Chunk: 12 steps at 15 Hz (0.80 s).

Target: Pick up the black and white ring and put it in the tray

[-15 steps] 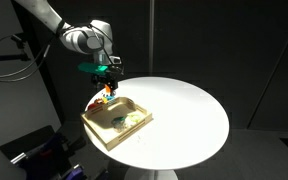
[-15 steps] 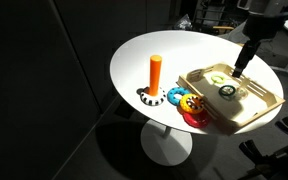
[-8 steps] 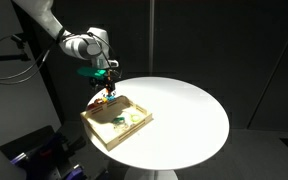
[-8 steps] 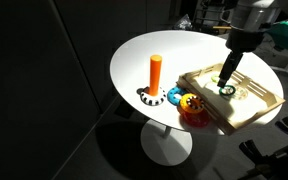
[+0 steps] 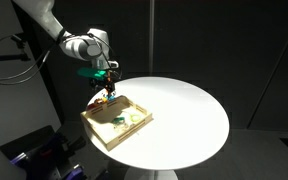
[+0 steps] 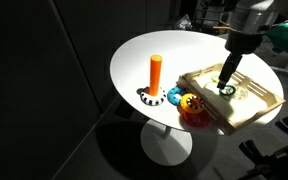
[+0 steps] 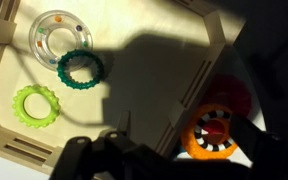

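Observation:
A black and white striped ring [image 6: 147, 97] lies on the round white table [image 6: 134, 60] at the foot of an upright orange peg [image 6: 155, 72]. The pale wooden tray [image 6: 254, 112] holds a clear ring [image 7: 60, 34], a dark green ring [image 7: 81, 68] and a light green ring [image 7: 35, 105]. My gripper [image 6: 224, 86] hangs over the tray's edge nearest the toys, open and empty. In the wrist view its right finger partly covers an orange ring with a black and white striped inner band [image 7: 214, 130], just outside the tray rim [image 7: 199, 85].
A blue ring [image 6: 174, 96], the orange ring [image 6: 191, 103] and a red ring [image 6: 195, 117] lie clustered between peg and tray. The tray [image 5: 109, 138] sits at the table's edge [image 5: 184, 110]. Dark surroundings and a robot base lie beyond.
A second ago the gripper was slightly higher; it moved down toward the tray's edge by the toys. It has held still for the last half second.

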{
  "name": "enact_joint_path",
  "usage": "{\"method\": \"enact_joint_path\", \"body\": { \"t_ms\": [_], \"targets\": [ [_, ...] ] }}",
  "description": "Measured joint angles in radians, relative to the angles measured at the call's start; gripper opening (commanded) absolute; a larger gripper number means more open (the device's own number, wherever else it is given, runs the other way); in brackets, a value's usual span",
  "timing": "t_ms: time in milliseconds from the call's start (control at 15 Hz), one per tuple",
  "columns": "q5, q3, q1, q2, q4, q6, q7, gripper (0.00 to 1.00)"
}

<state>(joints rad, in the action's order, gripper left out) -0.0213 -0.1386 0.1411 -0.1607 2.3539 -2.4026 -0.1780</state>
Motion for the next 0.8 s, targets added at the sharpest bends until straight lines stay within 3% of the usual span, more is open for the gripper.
{"method": "enact_joint_path", "body": {
  "t_ms": [800],
  "targets": [
    [0.042, -0.028, 0.043, -0.071, -0.028, -0.058, 0.006, 1.00]
  ]
}}
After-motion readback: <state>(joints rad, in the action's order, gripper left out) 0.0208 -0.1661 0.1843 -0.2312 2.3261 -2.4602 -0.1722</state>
